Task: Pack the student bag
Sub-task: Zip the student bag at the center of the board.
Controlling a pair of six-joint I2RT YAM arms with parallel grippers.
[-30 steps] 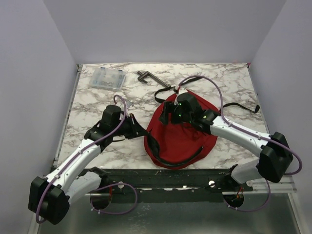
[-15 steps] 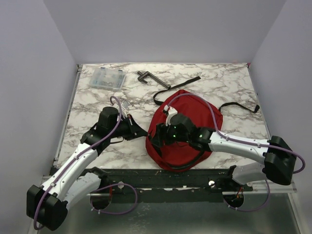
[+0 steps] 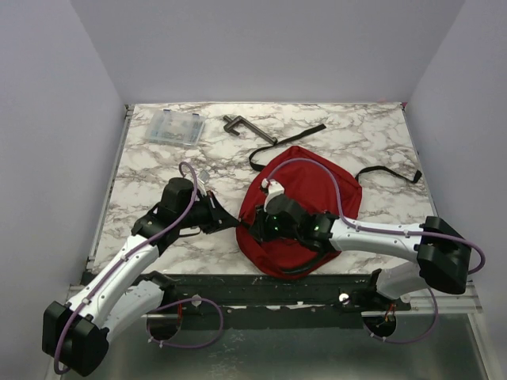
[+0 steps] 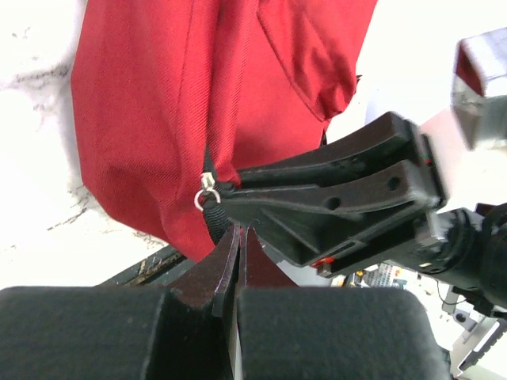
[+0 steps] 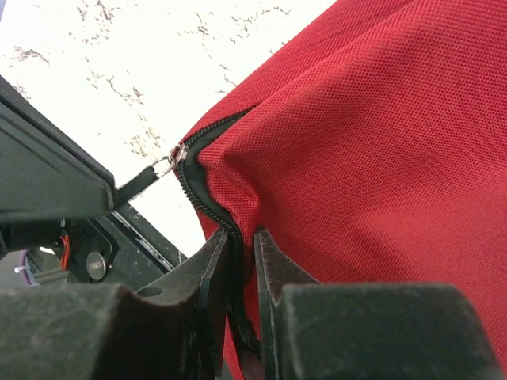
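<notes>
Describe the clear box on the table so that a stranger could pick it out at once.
Start from the marbled table, where the red backpack fills the middle. Look to the far left corner: the clear plastic box lies flat there, left of a dark T-shaped tool. It alone is see-through and rectangular.
</notes>
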